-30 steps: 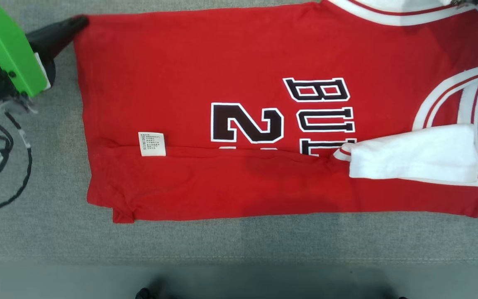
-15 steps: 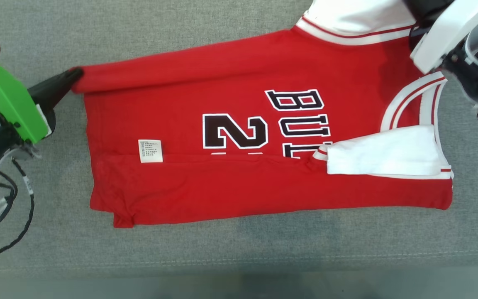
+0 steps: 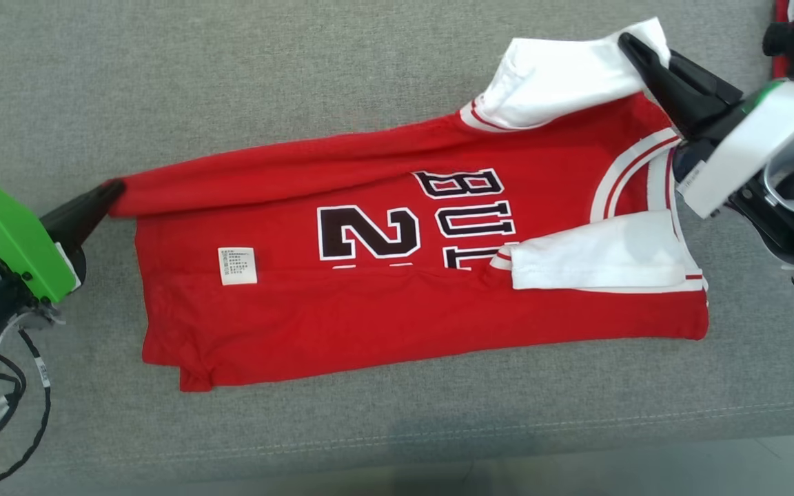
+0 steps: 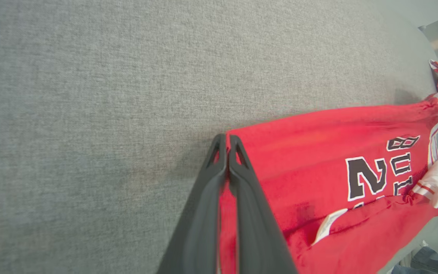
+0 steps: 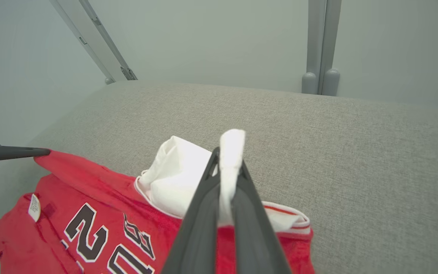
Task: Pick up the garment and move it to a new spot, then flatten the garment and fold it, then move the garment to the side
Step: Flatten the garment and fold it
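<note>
Jersey lies across the grey surface in front of me, red with white trim. Its length runs left to right in the head view, and the near long edge is folded over so a white care label shows at the fold.

My left tool reaches in low from the left. Its green-cased wrist is angled so the dark fingers point up and to the right. The fingers are pressed together on the far hem corner, and the left wrist view shows red fabric pinched between them. The cloth rises off the surface there in a rolled ridge.

My right tool comes in from the right on a tilted white-cased wrist, fingers pointing up and to the left past the collar end. It is clamped on the white sleeve at the far shoulder, and the right wrist view shows a tongue of white cloth sticking out beyond the fingertips. That sleeve is lifted and bunched above the red body.

The other white sleeve lies flat, folded over part of the printed letters. Between my two tools the far long edge is raised, while the near half rests flat on the surface.
</note>
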Controlling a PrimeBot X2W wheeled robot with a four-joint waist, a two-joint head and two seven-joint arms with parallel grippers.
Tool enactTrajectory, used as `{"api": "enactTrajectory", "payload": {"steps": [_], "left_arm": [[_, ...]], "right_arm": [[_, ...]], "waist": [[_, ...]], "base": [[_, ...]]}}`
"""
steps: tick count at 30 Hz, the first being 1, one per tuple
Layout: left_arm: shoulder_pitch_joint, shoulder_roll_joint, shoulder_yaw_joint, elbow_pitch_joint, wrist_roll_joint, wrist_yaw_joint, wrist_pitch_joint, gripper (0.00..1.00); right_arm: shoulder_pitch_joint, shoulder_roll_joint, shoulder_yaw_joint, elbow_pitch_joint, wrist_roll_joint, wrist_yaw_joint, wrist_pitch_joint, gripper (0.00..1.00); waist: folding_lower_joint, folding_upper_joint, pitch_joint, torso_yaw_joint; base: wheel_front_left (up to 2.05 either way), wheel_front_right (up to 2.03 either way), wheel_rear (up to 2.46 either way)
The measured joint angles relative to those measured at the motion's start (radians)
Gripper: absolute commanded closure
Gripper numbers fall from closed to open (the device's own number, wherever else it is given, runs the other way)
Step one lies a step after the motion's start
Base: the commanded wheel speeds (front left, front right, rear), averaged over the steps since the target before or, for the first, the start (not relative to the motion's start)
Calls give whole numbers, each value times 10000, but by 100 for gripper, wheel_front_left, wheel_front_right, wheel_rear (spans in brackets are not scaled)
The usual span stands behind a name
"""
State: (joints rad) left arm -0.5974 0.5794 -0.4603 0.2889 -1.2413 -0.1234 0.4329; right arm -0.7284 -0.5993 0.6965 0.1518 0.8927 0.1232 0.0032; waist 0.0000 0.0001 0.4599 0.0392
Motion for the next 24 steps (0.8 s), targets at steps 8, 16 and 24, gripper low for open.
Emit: {"api": "enactTrajectory", "payload": {"steps": [8, 16, 24], "left_arm": [[599, 33, 13, -332, -61, 0, -393, 100], [1097, 31, -17, -702, -240, 0, -742, 100], [1592, 174, 21, -826, -474, 0, -1007, 100]], "right_arm": [[930, -497, -159, -748, 194, 0, -395, 100], [2118, -918, 56, -1555, 245, -19, -439, 100], [3127, -1089, 213, -2167, 414, -374, -495, 100]], "waist": [[0, 0, -196, -180], [0, 0, -269, -228], [0, 0, -283, -269]], "base": [[0, 0, 0], [0, 0, 0], [0, 0, 0]]}}
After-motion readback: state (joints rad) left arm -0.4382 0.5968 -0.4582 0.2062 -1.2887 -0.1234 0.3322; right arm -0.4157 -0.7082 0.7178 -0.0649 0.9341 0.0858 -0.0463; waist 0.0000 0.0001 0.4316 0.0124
